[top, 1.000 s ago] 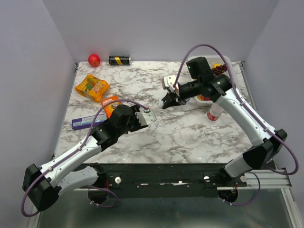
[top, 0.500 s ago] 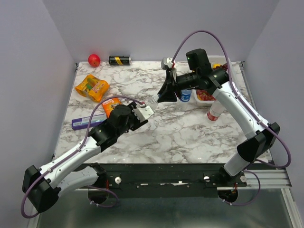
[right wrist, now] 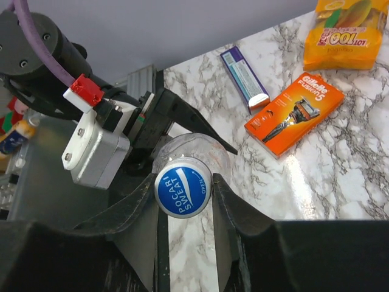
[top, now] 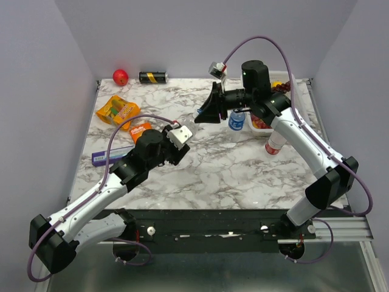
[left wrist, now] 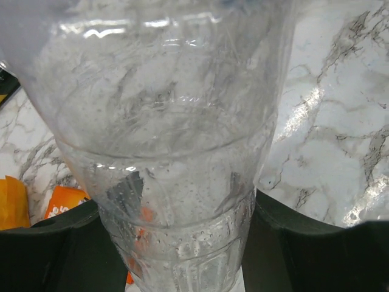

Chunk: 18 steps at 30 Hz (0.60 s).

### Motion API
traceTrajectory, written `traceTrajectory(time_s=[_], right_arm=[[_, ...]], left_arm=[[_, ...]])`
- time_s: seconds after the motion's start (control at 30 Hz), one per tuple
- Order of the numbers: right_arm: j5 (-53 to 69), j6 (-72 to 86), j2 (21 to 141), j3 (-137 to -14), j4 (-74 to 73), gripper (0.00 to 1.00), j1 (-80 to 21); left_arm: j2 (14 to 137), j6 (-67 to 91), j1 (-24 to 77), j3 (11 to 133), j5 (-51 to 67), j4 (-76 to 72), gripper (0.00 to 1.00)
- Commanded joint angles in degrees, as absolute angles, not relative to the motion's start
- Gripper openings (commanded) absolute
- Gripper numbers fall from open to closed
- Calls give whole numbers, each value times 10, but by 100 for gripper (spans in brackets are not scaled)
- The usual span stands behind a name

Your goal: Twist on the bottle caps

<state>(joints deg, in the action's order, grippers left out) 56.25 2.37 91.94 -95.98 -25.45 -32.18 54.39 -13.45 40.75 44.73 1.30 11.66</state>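
Observation:
My left gripper [top: 180, 135] is shut on the base of the plain clear bottle [left wrist: 170, 140] and holds it tilted above the table. The bottle fills the left wrist view between the black fingers [left wrist: 304, 243]. My right gripper [top: 199, 114] is shut on a blue cap [right wrist: 183, 187] marked Pocari Sweat. The cap sits at the mouth of that bottle [right wrist: 206, 149]; whether it is threaded on I cannot tell. The blue-labelled bottle [top: 236, 121] stands right of the right gripper. The red-labelled bottle [top: 275, 143] stands further right. The other caps I cannot make out.
A red ball [top: 120, 76] and a black-and-gold can [top: 153, 77] lie at the back edge. An orange snack bag [top: 117, 111], an orange razor box [top: 140, 130] and a purple box [top: 109, 157] lie at the left. A white tray [top: 262, 125] stands at the back right.
Both grippers have moved up and toward the back left, with the cap against the bottle's mouth. The right arm has uncovered the blue-labelled bottle.

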Motion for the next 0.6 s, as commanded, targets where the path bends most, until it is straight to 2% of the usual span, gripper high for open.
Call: traceTrajectory(time_s=[0.0, 0.1, 0.13, 0.3, 0.47, 0.57], right_arm=[[587, 99, 936, -965, -214, 0, -330], [526, -34, 933, -1014, -319, 0, -323], [493, -101, 932, -1020, -345, 1, -321], [376, -225, 898, -997, -445, 1, -316], [319, -259, 878, -897, -420, 0, -314], [301, -272, 889, -879, -408, 0, -314]], left_arm=[[549, -112, 401, 475, 111, 88, 32], [553, -104, 388, 468, 92, 115, 98], [546, -108, 371, 457, 85, 122, 99], [512, -165, 312, 417, 83, 182, 99], [480, -203, 278, 396, 116, 236, 99], [476, -201, 265, 399, 128, 255, 99]])
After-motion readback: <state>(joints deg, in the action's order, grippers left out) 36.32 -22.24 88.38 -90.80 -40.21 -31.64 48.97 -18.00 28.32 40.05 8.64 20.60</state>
